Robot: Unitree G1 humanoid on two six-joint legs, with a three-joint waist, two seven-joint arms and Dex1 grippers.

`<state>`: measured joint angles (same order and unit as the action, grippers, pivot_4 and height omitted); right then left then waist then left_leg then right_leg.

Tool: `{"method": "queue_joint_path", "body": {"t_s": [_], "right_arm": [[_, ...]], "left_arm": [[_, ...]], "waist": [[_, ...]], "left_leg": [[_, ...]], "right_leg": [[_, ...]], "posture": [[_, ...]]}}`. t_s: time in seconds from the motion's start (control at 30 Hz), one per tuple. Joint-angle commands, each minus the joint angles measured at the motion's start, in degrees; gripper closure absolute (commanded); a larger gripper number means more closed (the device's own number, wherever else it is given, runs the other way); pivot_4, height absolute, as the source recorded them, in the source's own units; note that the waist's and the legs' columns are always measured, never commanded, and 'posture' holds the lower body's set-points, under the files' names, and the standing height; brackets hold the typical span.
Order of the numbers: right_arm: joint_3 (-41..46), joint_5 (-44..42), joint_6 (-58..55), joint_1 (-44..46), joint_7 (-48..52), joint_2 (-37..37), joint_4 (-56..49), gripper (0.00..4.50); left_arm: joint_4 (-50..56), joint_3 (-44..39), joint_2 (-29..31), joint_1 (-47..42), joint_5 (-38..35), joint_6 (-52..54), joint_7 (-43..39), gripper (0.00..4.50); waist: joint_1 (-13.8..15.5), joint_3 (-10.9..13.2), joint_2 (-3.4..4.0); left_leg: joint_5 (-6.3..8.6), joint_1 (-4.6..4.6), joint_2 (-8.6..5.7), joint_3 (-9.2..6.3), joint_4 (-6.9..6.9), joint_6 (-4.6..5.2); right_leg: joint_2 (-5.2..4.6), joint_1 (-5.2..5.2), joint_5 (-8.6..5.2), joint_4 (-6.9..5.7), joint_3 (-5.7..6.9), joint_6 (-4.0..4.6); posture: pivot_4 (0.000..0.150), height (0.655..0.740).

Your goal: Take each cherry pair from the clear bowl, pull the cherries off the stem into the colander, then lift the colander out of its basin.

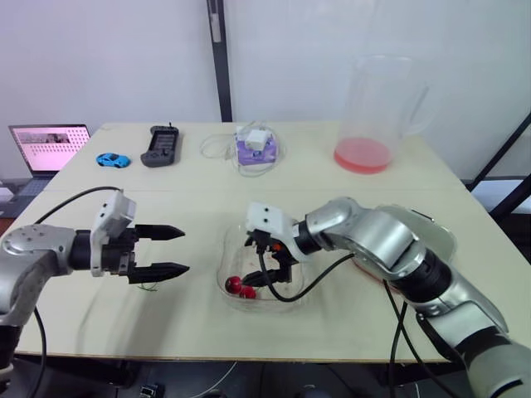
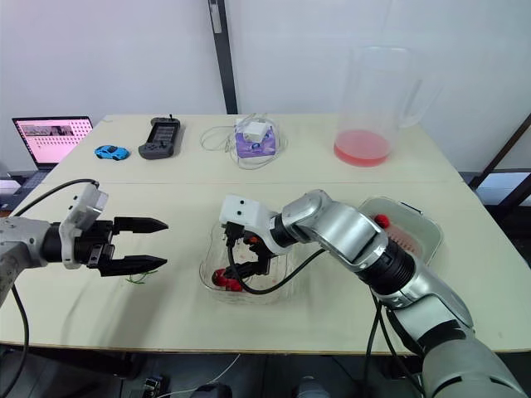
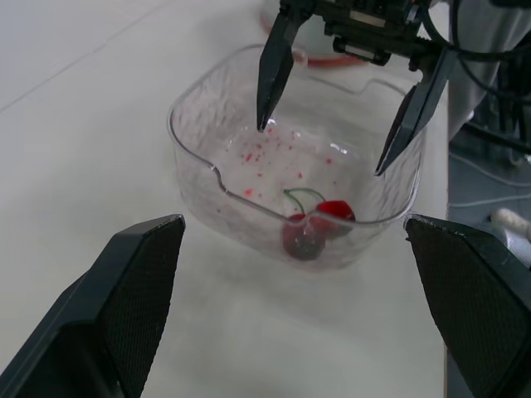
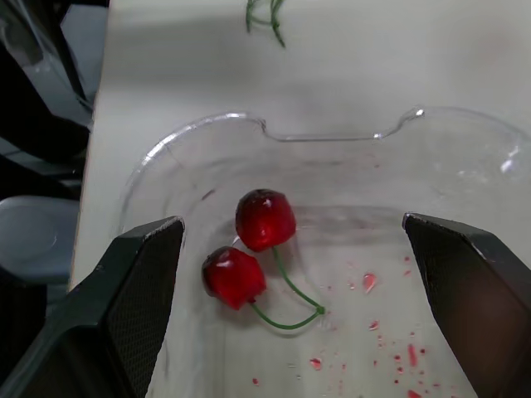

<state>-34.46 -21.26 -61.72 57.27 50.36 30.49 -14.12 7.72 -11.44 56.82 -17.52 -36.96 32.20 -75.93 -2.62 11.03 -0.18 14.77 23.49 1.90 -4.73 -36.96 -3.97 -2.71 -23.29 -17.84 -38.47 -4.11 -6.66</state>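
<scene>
Two robot arms work over a pale table (image 1: 199, 207). R gripper (image 3: 323, 149) reaches down into a clear bowl (image 3: 241, 222), jaws wide apart and holding nothing. One cherry pair (image 4: 264, 220) lies on the bowl floor between R jaws: two red cherries touching each other, joined by a curved green stem. The pair sits nearer one finger than the other and touches neither. Red juice specks (image 4: 367, 282) dot the bowl floor, also between R jaws.

L gripper (image 1: 184, 250) hovers just beside the bowl, outside it. Its jaws are also apart and empty, w/ tips pointing at the bowl wall and not touching it. From L wrist, the bowl and cherry pair sit straight ahead between L fingers, w/ R fingertips hanging above them. A loose green stem (image 2: 141, 276) lies on the table just under L jaws' lower finger.

The colander (image 2: 412, 236) sits in its clear basin (image 2: 434, 234), well apart from both jaws, behind R forearm. One red cherry (image 2: 381, 220) shows at its left side.

Far beyond both jaws, at the table's back: a clear jug (image 1: 377, 108) w/ red liquid, a laptop (image 1: 48, 148), a blue toy car (image 1: 112, 159), a black remote (image 1: 161, 146).
</scene>
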Motion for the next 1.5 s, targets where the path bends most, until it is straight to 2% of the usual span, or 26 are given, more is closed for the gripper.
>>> {"method": "queue_joint_path", "body": {"t_s": [0.03, 0.17, 0.53, 0.8, 1.17, 1.43, 1.5], "right_arm": [[-0.8, 1.8, 0.6, 0.0, -0.5, -1.2, 0.0, 0.00], [-4.5, 3.6, 1.2, -0.6, 1.0, -0.8, -0.3, 0.00], [-7.5, 8.8, 4.6, -1.1, 2.2, -1.4, 3.6, 0.00], [-5.8, 12.5, 7.1, -0.5, 1.8, -2.0, 6.2, 0.00], [-3.1, 10.0, 3.5, -2.0, 4.5, -1.9, 1.0, 0.00], [-4.2, 12.5, 6.5, -4.5, 3.1, -3.3, 3.8, 0.00], [-4.8, 12.8, 6.9, -4.7, 3.6, -3.4, 3.9, 0.54]], "left_arm": [[1.8, -0.8, 0.9, 1.0, 0.5, -1.0, -0.2, 0.02], [2.1, -1.5, -0.4, 1.8, 1.6, -2.4, 2.1, 0.02], [0.8, 0.0, -0.3, 1.5, 3.0, -2.3, 2.6, 0.02], [-0.2, 0.6, -0.9, 1.3, 3.7, -3.5, 3.1, 0.02], [0.0, 0.9, -1.6, 1.6, 3.9, -3.5, 3.4, 0.02], [-0.5, 0.7, -1.8, 1.7, 4.0, -3.5, 3.4, 0.02], [-0.8, 0.5, -1.7, 1.6, 4.0, -3.6, 3.4, 0.00]], "waist": [[0.0, 0.0, 0.00], [0.1, 0.0, 0.00], [0.0, 0.0, 0.00], [0.0, 0.0, 0.00], [0.0, 0.0, 0.00], [0.0, 0.0, -0.01], [0.0, 0.0, -0.01]], "left_leg": [[0.00, 0.00, 0.00, 0.00, -0.01, 0.00], [0.00, 0.00, 0.00, -0.01, -0.01, 0.00], [0.00, 0.00, 0.00, -0.01, -0.01, 0.00], [0.00, 0.00, 0.00, -0.01, -0.02, 0.00], [0.00, 0.00, 0.00, -0.02, -0.02, 0.00], [0.00, 0.00, 0.00, -0.02, -0.02, 0.00], [0.00, 0.00, 0.00, -0.02, -0.02, 0.00]], "right_leg": [[0.00, 0.00, 0.00, 0.00, 0.00, 0.00], [0.00, 0.00, 0.00, -0.01, 0.00, 0.00], [0.00, 0.00, 0.00, -0.03, 0.00, 0.00], [0.01, 0.00, 0.00, -0.04, 0.01, 0.00], [0.00, 0.00, 0.00, -0.04, 0.01, 0.00], [0.01, 0.00, 0.00, -0.05, 0.01, 0.00], [0.00, 0.00, 0.00, -0.05, 0.01, 0.00]], "posture": [[0.150, 0.7332], [0.150, 0.7332], [0.150, 0.7332], [0.150, 0.7332], [0.150, 0.7332], [0.150, 0.7332], [0.150, 0.7332]]}}
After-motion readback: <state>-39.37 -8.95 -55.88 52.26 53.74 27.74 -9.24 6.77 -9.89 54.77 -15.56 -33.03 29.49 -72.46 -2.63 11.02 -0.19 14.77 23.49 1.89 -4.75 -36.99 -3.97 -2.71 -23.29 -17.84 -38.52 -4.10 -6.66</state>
